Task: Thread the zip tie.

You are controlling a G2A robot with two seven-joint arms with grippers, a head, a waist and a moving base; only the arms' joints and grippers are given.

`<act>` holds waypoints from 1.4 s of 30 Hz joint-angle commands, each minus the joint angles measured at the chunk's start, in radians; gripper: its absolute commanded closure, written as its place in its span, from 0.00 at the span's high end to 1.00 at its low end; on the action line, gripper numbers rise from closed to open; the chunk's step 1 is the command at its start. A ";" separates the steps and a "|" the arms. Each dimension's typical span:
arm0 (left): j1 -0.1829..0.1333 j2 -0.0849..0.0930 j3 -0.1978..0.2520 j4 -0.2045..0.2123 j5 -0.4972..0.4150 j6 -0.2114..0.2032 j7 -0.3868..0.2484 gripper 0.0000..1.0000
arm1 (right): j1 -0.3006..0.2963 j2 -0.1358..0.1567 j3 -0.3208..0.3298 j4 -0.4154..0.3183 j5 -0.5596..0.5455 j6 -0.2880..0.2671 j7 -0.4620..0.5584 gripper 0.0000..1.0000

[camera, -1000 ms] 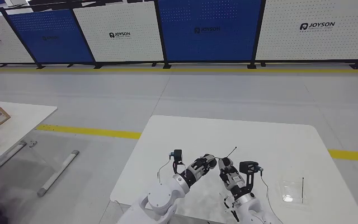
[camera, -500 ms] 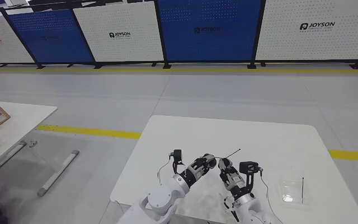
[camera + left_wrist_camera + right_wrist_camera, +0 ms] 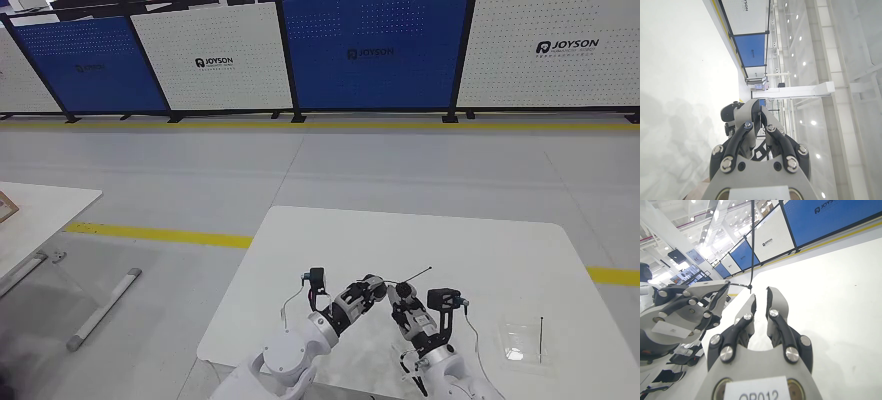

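Since a second ago, the free tail of the zip tie [image 3: 752, 247] has been tipped a little further toward the robot's right, as seen from above, while both arms have barely been shifted. The left gripper [image 3: 727, 284] is clenched on the tie. Its fingers are pressed together on a short black stretch that runs from the fingertips to the tie's small head, and from that head the long strap is carried up and away, clear of the table [image 3: 400, 235]. The right gripper [image 3: 761, 291] is released, its fingers spread with nothing between them. It is held just beside the head, though whether one fingertip touches it cannot be told, nor whether the strap passes through the head. Both grippers are held close together above the near part of the white table. Well apart to the robot's right, a clear plastic bag [image 3: 515, 345] is laid flat on the table, and a second black tie [image 3: 541, 335] lies along its side. Beyond the table, a yellow floor line [image 3: 160, 236] and a row of blue and white panels [image 3: 375, 55] are seen.
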 commanded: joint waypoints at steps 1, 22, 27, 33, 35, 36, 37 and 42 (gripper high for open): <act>-0.001 0.000 0.002 -0.001 0.001 0.002 0.002 0.00 | -0.002 0.000 0.002 -0.005 -0.001 0.002 -0.001 0.25; -0.002 0.000 0.010 0.000 0.016 0.008 0.013 0.00 | -0.005 -0.003 0.011 -0.015 -0.001 0.002 -0.011 0.00; -0.004 -0.001 0.011 0.003 0.013 0.008 0.014 0.00 | -0.004 -0.004 0.009 -0.009 -0.002 0.000 -0.013 0.00; -0.006 -0.001 0.012 0.004 0.010 0.004 0.014 0.00 | -0.002 -0.005 0.005 -0.002 -0.009 -0.002 -0.011 0.00; -0.004 -0.001 0.009 0.002 0.007 0.000 0.016 0.00 | -0.001 -0.006 0.004 0.003 -0.009 -0.003 -0.008 0.00; -0.003 -0.001 0.008 0.002 0.006 -0.001 0.016 0.00 | 0.000 -0.006 0.004 0.006 -0.008 -0.005 -0.003 0.00; -0.002 -0.001 0.007 0.001 0.006 -0.002 0.015 0.00 | 0.001 -0.006 0.004 0.008 -0.007 -0.006 0.000 0.00; 0.000 0.000 0.005 0.004 0.005 -0.004 0.013 0.00 | 0.004 -0.006 0.005 0.014 -0.003 -0.014 0.006 0.15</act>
